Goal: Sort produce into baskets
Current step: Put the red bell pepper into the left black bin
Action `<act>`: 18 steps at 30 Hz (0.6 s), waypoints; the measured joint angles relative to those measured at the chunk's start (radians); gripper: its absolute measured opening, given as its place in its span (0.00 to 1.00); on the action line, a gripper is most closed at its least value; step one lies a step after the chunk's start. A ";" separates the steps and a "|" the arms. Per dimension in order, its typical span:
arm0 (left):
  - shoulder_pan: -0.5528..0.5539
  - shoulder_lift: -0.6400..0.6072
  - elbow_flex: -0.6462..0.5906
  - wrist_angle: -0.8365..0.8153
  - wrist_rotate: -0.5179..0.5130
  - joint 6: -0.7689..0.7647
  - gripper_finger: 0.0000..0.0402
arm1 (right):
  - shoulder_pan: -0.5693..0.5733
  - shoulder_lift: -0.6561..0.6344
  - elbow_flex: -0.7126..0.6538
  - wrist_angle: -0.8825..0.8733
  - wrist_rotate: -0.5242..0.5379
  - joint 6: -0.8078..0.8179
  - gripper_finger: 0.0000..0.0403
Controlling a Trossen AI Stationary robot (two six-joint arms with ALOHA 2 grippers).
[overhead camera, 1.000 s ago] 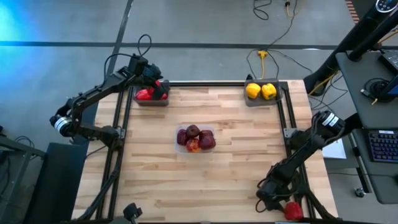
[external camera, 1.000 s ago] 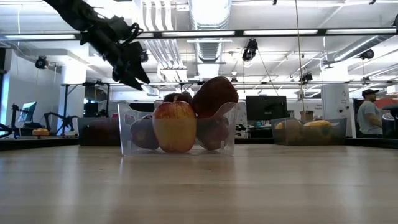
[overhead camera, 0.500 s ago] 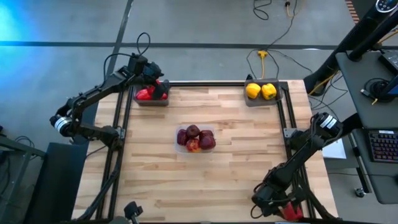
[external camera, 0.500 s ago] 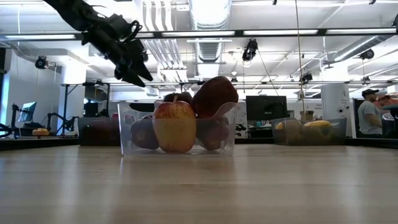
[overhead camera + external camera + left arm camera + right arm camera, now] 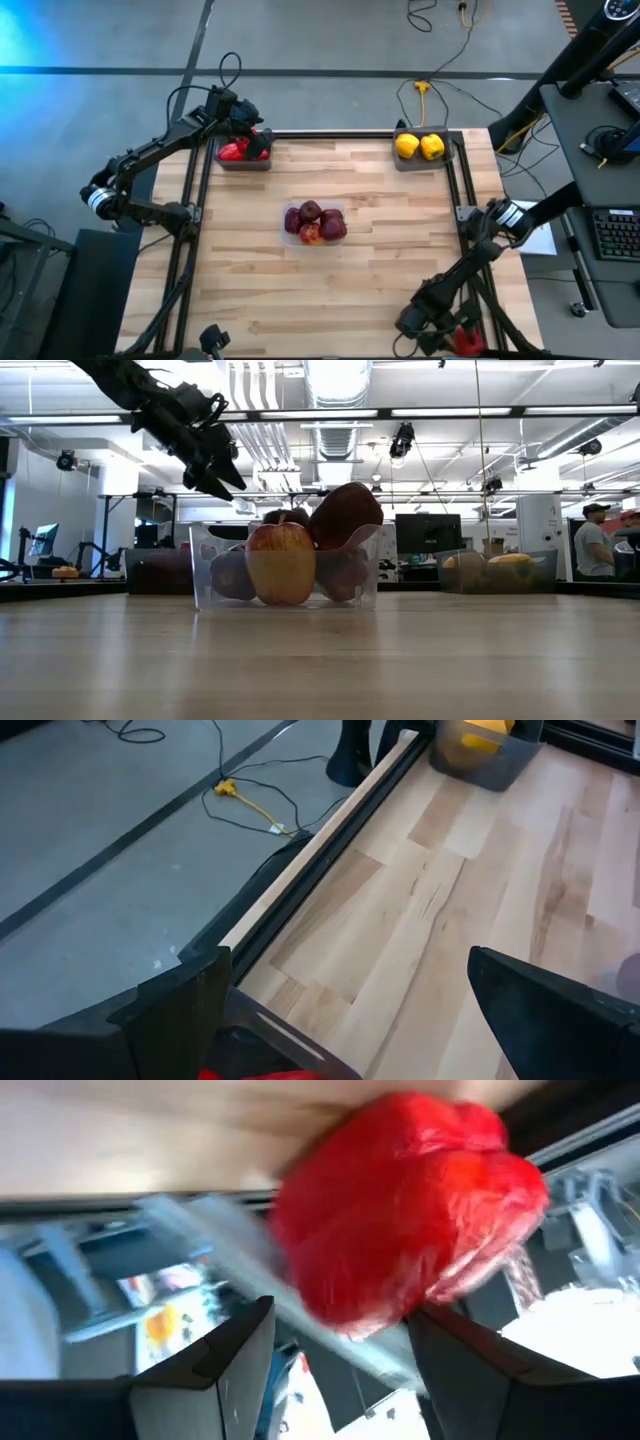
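Note:
My left gripper (image 5: pixel 246 137) hangs open over the dark grey tray (image 5: pixel 243 163) at the table's far left corner, which holds red bell peppers (image 5: pixel 234 151); one pepper's top (image 5: pixel 262 1073) shows below its fingers (image 5: pixel 350 955). In the low view it is high up (image 5: pixel 208 465). My right gripper (image 5: pixel 428 325) is part-closed, by the table's near right corner, with a red bell pepper (image 5: pixel 470 340) at its fingertips (image 5: pixel 342 1315). Apples (image 5: pixel 314 222) fill the clear container (image 5: pixel 205 565) at mid-table. Two yellow peppers (image 5: pixel 419 146) lie in the far right tray (image 5: pixel 400 163). My right gripper's fingers stand on either side of the red pepper's lower part (image 5: pixel 350 1315); the picture is blurred there and I cannot tell whether they touch it.
Black frame rails (image 5: pixel 200 230) run along the table's left and right edges. The red pepper at my right gripper is just inside the table's near right corner. Bare wood (image 5: pixel 240 290) surrounds the apple container. A desk with a keyboard (image 5: pixel 615 235) stands to the right.
My right arm has dropped its elbow and its gripper has shifted along the near edge toward the table's left, with the red pepper, which moves with it.

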 joint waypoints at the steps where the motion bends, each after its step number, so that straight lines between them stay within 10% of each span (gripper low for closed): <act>1: 0.000 0.000 0.000 0.001 0.000 0.000 0.96 | -0.017 0.003 0.022 -0.032 0.023 -0.022 0.54; 13: 0.000 -0.001 0.000 0.040 0.000 -0.016 0.96 | -0.308 0.001 0.348 -0.828 0.681 -0.530 0.54; 18: 0.000 -0.001 0.000 0.010 0.001 -0.014 0.96 | -0.309 -0.011 0.388 -0.882 0.747 -0.545 0.54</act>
